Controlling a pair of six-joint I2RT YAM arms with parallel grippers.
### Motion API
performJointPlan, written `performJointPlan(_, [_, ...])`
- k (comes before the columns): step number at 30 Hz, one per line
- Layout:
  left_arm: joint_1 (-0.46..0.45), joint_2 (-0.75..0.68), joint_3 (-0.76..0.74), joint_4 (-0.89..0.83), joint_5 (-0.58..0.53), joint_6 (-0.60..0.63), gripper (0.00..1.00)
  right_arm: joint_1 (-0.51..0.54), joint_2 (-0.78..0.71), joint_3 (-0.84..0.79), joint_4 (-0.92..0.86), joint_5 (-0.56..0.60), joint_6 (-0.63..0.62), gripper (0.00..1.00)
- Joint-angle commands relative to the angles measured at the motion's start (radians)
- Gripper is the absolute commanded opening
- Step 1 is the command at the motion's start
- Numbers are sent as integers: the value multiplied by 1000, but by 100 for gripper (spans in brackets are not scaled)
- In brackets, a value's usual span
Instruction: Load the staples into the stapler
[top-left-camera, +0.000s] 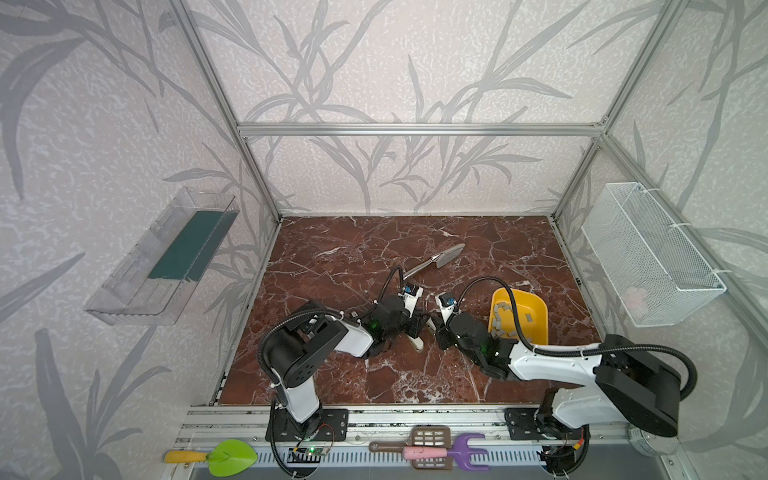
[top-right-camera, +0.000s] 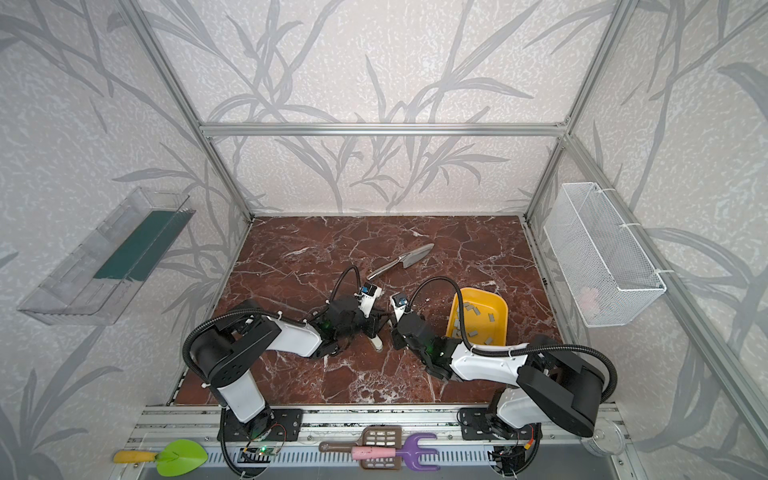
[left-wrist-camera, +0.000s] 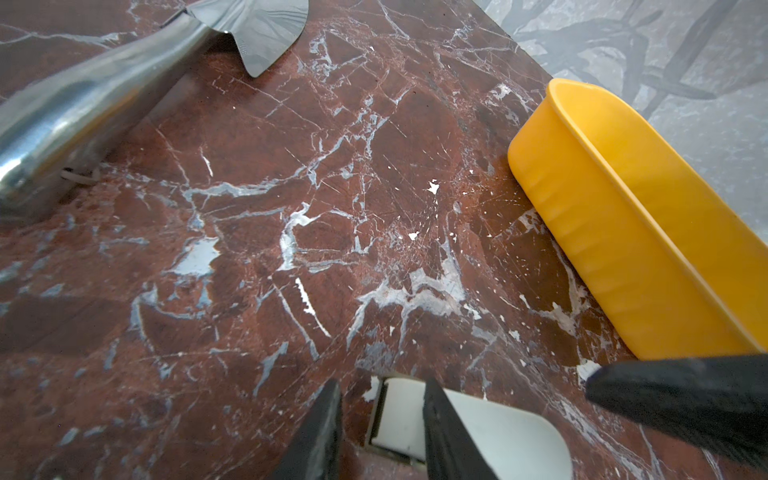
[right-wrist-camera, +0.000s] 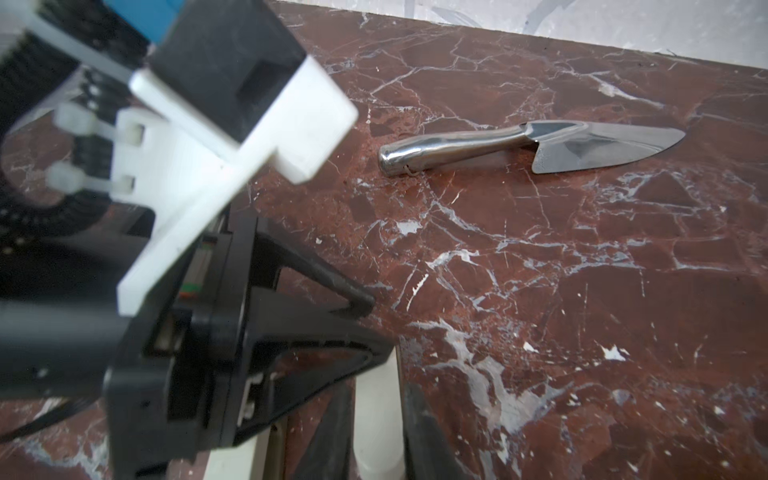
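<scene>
Left gripper (left-wrist-camera: 381, 384) narrow, jaws clamped on a white part of the stapler (left-wrist-camera: 507, 436), one finger (left-wrist-camera: 328, 432) on each side of it. Right gripper (right-wrist-camera: 377, 390) also narrow, its fingers (right-wrist-camera: 419, 436) flanking a white rounded part of the same stapler, and they look to be in contact. The two grippers meet nose to nose over the stapler. In both top views the stapler sits mid-width on the marble-pattern surface (top-left-camera: 374, 257), closer to the front edge than the back, mostly covered by the grippers; only a white end pokes out (top-left-camera: 417, 343).

Staples (top-right-camera: 469, 308): small grey strips, loose in the yellow tray (top-right-camera: 494, 307), scattered over its floor. No strip can be made out in either gripper. The tray is toward the right edge of the surface, just beside the right arm's wrist, with a black cable crossing over it. In the left wrist view its outer wall, rim and part of its inside show.

Farther back, near the centre of the surface, a shiny metal trowel (top-left-camera: 436, 259) lies flat with its blade pointing to the back right corner, apart from everything else.
</scene>
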Motion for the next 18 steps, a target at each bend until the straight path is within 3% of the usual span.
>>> performJointPlan(1, [-3, 14, -10, 26, 14, 15, 35, -2, 60, 24, -11, 28, 1, 22])
performJointPlan(18, [-4, 18, -11, 29, 14, 15, 34, 6, 248, -99, 153, 9, 108, 15])
